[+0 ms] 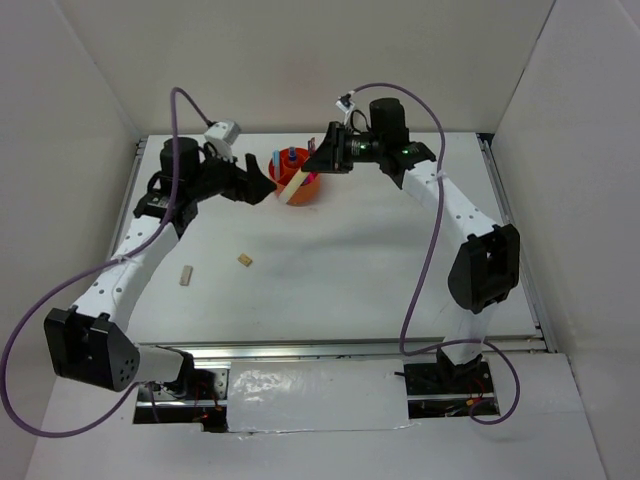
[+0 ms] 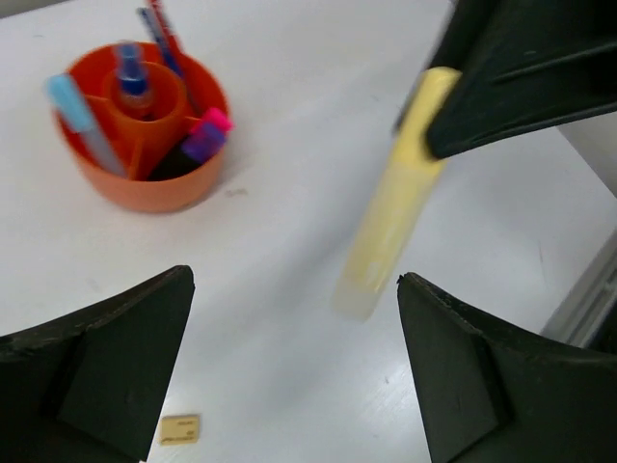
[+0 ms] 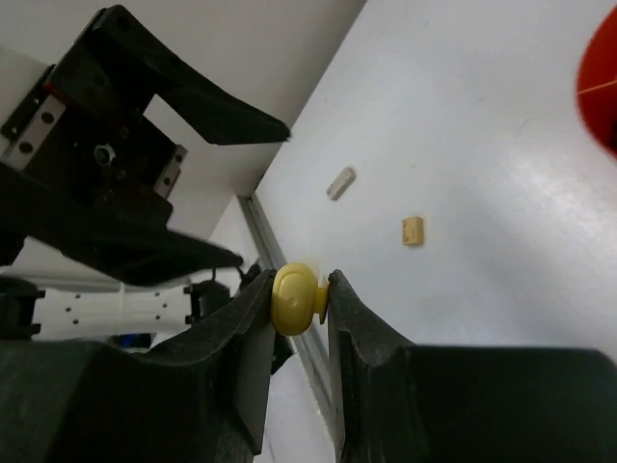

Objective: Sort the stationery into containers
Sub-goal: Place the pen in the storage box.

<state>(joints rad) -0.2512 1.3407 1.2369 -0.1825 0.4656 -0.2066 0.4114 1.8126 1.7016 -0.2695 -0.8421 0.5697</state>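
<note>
Right wrist view shows the right gripper (image 3: pixel 300 289) pinched narrow on one end of the yellow stick (image 3: pixel 297 299), so the stick hangs slanting from its jaws, probably ready to go end-first into a compartment. Left wrist view shows the left gripper (image 2: pixel 294 285) spread wide and empty, with the stick's free end between its jaws and untouched. The orange pot (image 2: pixel 145 198) sits beyond them to the left.

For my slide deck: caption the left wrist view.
Open left gripper faces the yellow stick clamped by the right gripper, part-filled orange pot beyond.
</note>
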